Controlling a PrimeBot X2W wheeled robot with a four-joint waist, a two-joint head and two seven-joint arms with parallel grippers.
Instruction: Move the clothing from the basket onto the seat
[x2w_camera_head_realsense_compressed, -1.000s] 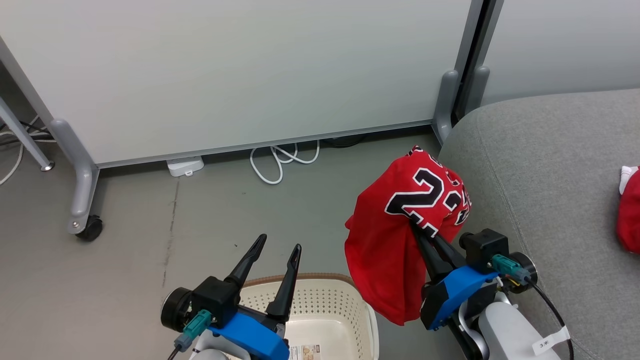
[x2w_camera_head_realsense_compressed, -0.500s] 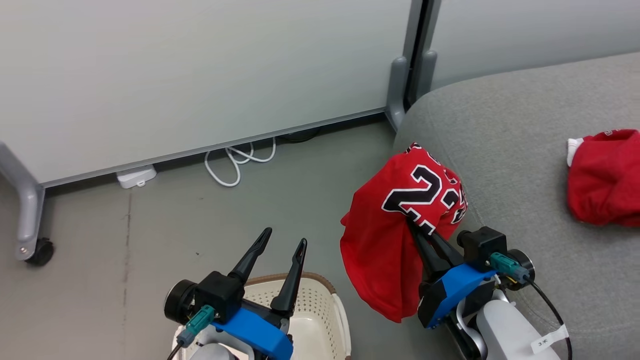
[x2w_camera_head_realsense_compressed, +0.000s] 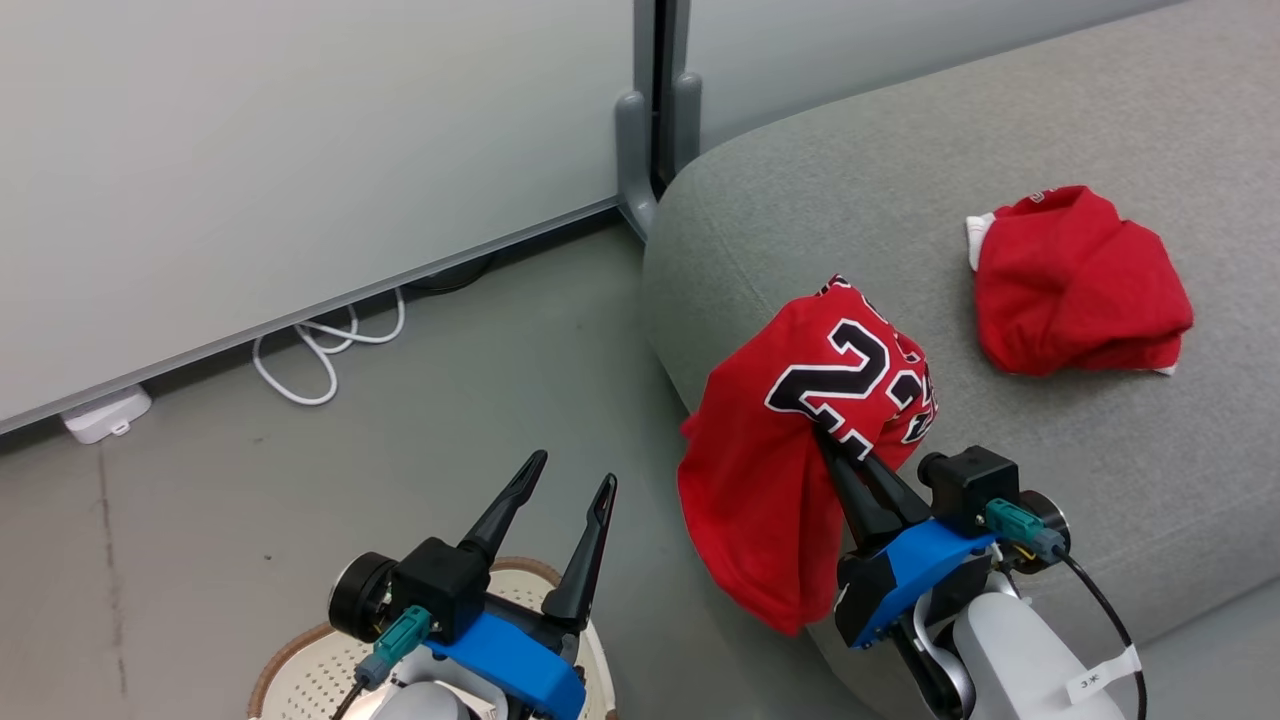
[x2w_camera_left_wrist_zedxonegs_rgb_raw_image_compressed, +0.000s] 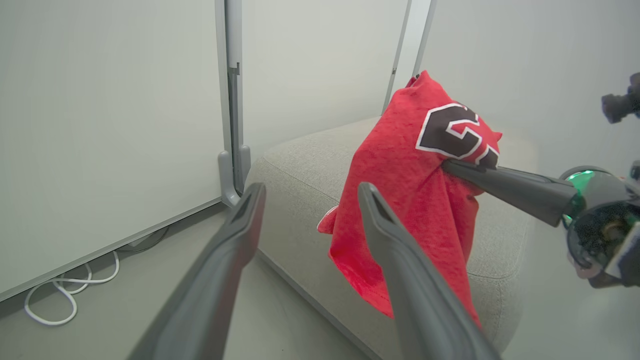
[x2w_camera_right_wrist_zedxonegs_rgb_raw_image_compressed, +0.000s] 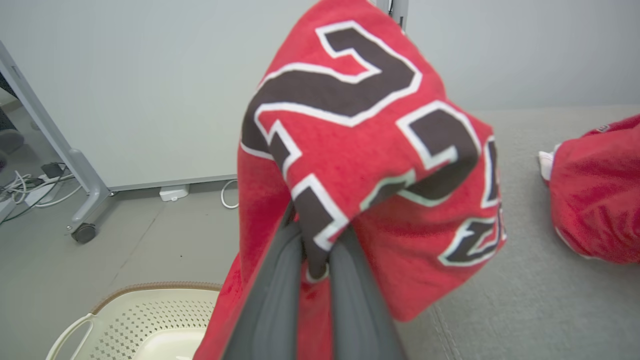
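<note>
My right gripper (x2w_camera_head_realsense_compressed: 835, 445) is shut on a red jersey (x2w_camera_head_realsense_compressed: 800, 430) with black numerals. It hangs in the air over the left edge of the grey seat (x2w_camera_head_realsense_compressed: 1050, 110). The same jersey (x2w_camera_right_wrist_zedxonegs_rgb_raw_image_compressed: 360, 150) drapes over the closed fingers in the right wrist view and shows as a hanging red cloth (x2w_camera_left_wrist_zedxonegs_rgb_raw_image_compressed: 410, 200) in the left wrist view. A second red jersey (x2w_camera_head_realsense_compressed: 1075, 285) lies crumpled on the seat, further right. My left gripper (x2w_camera_head_realsense_compressed: 568, 480) is open and holds nothing, above the cream basket (x2w_camera_head_realsense_compressed: 320, 680) at the bottom left. The basket (x2w_camera_right_wrist_zedxonegs_rgb_raw_image_compressed: 145, 320) looks bare inside.
A white partition panel (x2w_camera_head_realsense_compressed: 300, 150) on grey posts stands behind the grey floor (x2w_camera_head_realsense_compressed: 250, 480). A white cable loop (x2w_camera_head_realsense_compressed: 320, 350) and a small white adapter (x2w_camera_head_realsense_compressed: 105, 415) lie at its foot. A castor leg (x2w_camera_right_wrist_zedxonegs_rgb_raw_image_compressed: 82, 232) stands at the left in the right wrist view.
The head camera has swung to the right, so the seat and the second jersey now fill more of the view. Both grippers have swung with it, the right one still holding the jersey.
</note>
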